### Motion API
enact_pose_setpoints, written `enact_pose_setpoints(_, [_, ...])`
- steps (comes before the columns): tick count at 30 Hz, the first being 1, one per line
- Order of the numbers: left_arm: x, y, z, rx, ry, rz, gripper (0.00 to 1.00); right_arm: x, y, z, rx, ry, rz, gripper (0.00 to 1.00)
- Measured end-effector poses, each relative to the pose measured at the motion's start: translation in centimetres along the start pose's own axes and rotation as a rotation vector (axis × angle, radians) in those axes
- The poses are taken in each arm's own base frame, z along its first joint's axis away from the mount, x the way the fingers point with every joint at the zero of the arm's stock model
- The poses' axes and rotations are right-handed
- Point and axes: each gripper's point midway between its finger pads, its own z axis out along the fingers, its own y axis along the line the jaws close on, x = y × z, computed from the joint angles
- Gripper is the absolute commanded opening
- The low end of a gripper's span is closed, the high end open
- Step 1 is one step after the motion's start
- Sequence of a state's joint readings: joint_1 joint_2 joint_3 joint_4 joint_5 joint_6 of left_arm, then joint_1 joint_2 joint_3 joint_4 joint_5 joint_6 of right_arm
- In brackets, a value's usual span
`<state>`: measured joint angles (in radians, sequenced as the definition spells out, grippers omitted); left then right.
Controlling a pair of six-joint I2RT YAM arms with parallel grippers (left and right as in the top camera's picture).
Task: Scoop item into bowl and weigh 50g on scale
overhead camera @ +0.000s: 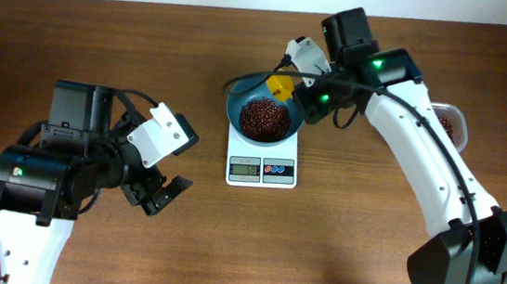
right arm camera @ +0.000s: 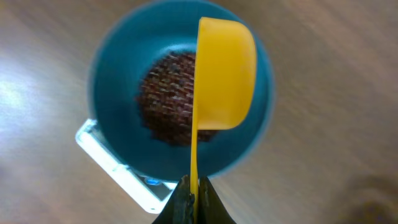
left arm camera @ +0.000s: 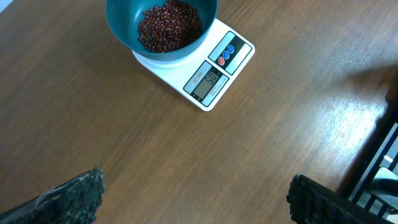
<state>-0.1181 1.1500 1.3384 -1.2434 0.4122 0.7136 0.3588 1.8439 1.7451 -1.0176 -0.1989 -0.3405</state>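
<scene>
We see the right fingers [right arm camera: 193, 196] pinched shut on the thin handle of a yellow plastic scoop [right arm camera: 225, 74]. The handle's long axis runs straight up the frame from them, out over the round teal-blue bowl [right arm camera: 115, 74]. The scoop looks rolled onto its side: the handle shows edge-on, the cup bulges towards the right of the frame, and its flat open face turns left towards the heap of small dark red-brown beans [right arm camera: 166, 99] in the bowl's bottom. So the beans lie just left of and below the cup, and any further tipping would, we judge, drop within the rim. Whether beans remain in the cup is hidden from us. The bowl sits on the small white rectangular scale [right arm camera: 118, 171], whose corner peeks out at lower left. The overhead view adds that the right arm is much the nearer. The left fingers [overhead camera: 175, 167] hang spread wide and empty over the brown wooden table [overhead camera: 104, 44] in the lower left, well apart from the scale. The left wrist view shows the scale's grey display [left arm camera: 208, 81], facing that camera, though we cannot read its digits with confidence. That reading decides whether more beans go in.
</scene>
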Motion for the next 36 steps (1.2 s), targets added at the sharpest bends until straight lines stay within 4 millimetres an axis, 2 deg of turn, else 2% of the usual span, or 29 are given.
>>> enact_pose_setpoints(5, [0.0, 0.0, 0.0, 0.0, 0.0, 0.0, 0.99, -0.8, -2.4, -0.1, 0.237, 0.028, -0.109, 0.04])
enact_pose_setpoints(11, [0.0, 0.0, 0.0, 0.0, 0.0, 0.0, 0.99, -0.8, -2.8, -0.2, 0.262, 0.033, -0.115, 0.04])
enact_pose_setpoints(20, [0.0, 0.0, 0.0, 0.0, 0.0, 0.0, 0.99, -0.7, 0.0, 0.3, 0.167, 0.042, -0.141, 0.04])
enact_pose_setpoints(27, [0.0, 0.0, 0.0, 0.0, 0.0, 0.0, 0.99, -0.1, 0.1, -0.1, 0.162, 0.07, -0.157, 0.04])
enact_pose_setpoints(32, [0.0, 0.0, 0.0, 0.0, 0.0, 0.0, 0.99, -2.9, -0.1, -2.0, 0.185, -0.017, -0.195, 0.04])
enact_pose_setpoints(35, [0.0, 0.0, 0.0, 0.0, 0.001, 0.0, 0.99, -3.4, 1.6, -1.9, 0.039, -0.075, -0.04, 0.04])
enact_pose_setpoints(36, [0.0, 0.0, 0.0, 0.0, 0.0, 0.0, 0.99, -3.5, 1.4, -2.2, -0.034, -0.104, 0.039, 0.04])
